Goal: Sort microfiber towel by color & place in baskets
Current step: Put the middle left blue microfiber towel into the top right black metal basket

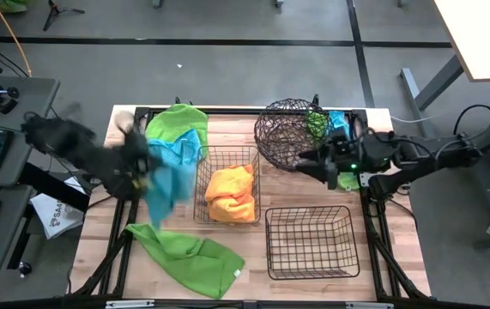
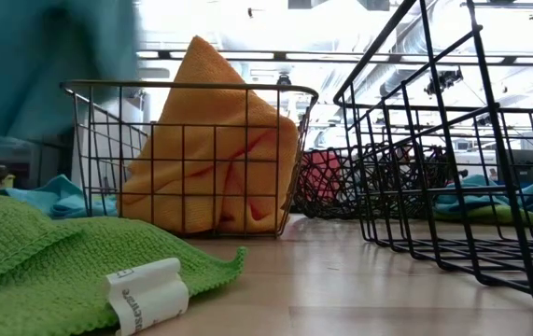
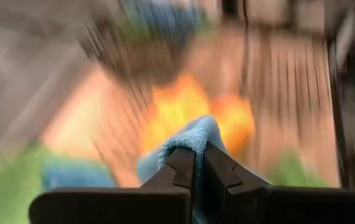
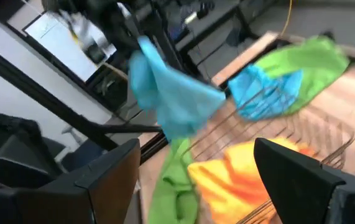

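My left gripper (image 1: 138, 169) is above the table's left edge, shut on a blue towel (image 1: 164, 190) that also shows in the right wrist view (image 4: 172, 99). A second blue towel (image 1: 186, 148) lies on a green towel (image 1: 176, 120) at the far left. Another green towel (image 1: 186, 256) lies flat at the near left. An orange towel (image 1: 230, 194) fills the middle rectangular basket (image 1: 200, 184). My right gripper (image 4: 196, 180) stands open beside the round basket (image 1: 289, 130), holding nothing. My left gripper pinches a bunched fold of the blue towel (image 3: 193, 140) between its two shut fingers (image 3: 180, 168). The towel hangs slack below the fingers, lifted clear of the table (image 4: 177, 118). One layer or several, I cannot tell.
An empty rectangular basket (image 1: 311, 243) stands at the near right. Green and blue towels (image 1: 329, 122) lie behind the round basket, and a green one (image 1: 347, 181) under my right arm. A keyboard and mouse sit on a side desk (image 1: 21, 94) to the left.
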You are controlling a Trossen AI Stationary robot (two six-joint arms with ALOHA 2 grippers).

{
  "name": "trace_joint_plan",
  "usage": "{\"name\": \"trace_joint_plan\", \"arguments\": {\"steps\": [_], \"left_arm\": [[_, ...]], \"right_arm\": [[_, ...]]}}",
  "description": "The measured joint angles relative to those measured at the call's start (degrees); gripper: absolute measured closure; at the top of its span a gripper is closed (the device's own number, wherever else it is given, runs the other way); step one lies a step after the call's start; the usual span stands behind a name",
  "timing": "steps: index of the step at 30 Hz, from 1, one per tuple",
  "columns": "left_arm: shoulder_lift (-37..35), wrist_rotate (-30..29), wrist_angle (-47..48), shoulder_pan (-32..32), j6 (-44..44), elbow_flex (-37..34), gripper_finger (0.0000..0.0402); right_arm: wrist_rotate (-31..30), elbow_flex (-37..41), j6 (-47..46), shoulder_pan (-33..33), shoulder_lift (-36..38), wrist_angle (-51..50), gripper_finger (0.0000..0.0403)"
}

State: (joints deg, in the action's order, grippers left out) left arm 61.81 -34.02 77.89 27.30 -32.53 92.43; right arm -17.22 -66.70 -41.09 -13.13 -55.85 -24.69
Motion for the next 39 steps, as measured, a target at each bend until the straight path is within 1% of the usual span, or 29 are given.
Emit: {"name": "trace_joint_plan", "arguments": {"steps": [2, 3, 5, 7, 9, 12, 14, 18, 20, 22, 26, 29, 32, 35, 39], "left_arm": [[1.74, -5.34, -5.61, -3.43, 8.85, 6.93, 0.0401], [2.83, -6.81, -9.48, -5.51, 14.04, 9.71, 0.0401], [5.48, -7.46, -18.17, -9.7, 24.57, 13.95, 0.0401], [8.8, -6.62, -27.67, -14.06, 33.74, 16.43, 0.0401], [12.2, -4.24, -36.69, -18.11, 41.83, 17.67, 0.0401], [17.54, 1.94, -48.58, -23.99, 48.74, 17.78, 0.0401], [21.01, 7.86, -54.48, -28.15, 49.2, 17.79, 0.0401], [28.67, 20.38, -61.22, -35.56, 42.24, 17.86, 0.0401], [33.2, 24.69, -65.02, -38.22, 40.38, 17.8, 0.0401], [37.5, 27.47, -69.61, -40.41, 40.44, 17.76, 0.0401], [45.03, 32.29, -80.3, -43.91, 40.15, 17.76, 0.0401], [49.83, 34.56, -85.4, -45.32, 37.58, 17.79, 0.0401], [53.33, 35.27, -87.18, -45.62, 36.8, 17.76, 0.0401], [56.03, 35.36, -86.97, -45.61, 37.43, 17.79, 0.04], [59.35, 35.32, -86.01, -45.31, 38.03, 17.76, 0.0386]], "right_arm": [[-2.28, 0.0, 3.34, 0.0, 1.33, 0.0, 0.0094], [-3.34, 0.0, 5.09, 0.0, 2.13, 0.0, 0.0094], [-5.86, 0.0, 9.13, 0.0, 3.92, 0.03, 0.0094], [-8.81, 0.0, 13.43, 0.0, 5.88, 0.23, 0.0094], [-11.66, 0.0, 16.98, 0.0, 7.79, 0.67, 0.0094], [-14.32, 0.0, 20.45, 0.01, 10.33, 2.14, 0.0094], [-14.48, 0.0, 22.24, 0.02, 11.73, 3.17, 0.0094], [-14.48, 0.0, 24.76, 0.02, 13.61, 3.88, 0.0094], [-14.49, 0.0, 25.79, 0.02, 14.08, 4.07, 0.0094], [-14.49, 0.0, 26.47, 0.02, 14.35, 4.13, 0.0094], [-14.47, 0.0, 26.59, 0.01, 14.33, 4.07, 0.0094], [-14.47, 0.0, 26.54, 0.02, 14.03, 4.05, 0.0094], [-14.49, 0.0, 26.48, 0.02, 13.62, 4.04, 0.0094], [-14.46, 0.0, 25.97, 0.02, 13.36, 4.02, 0.0094], [-14.49, 0.0, 25.93, 0.02, 12.77, 4.14, 0.0094]]}}
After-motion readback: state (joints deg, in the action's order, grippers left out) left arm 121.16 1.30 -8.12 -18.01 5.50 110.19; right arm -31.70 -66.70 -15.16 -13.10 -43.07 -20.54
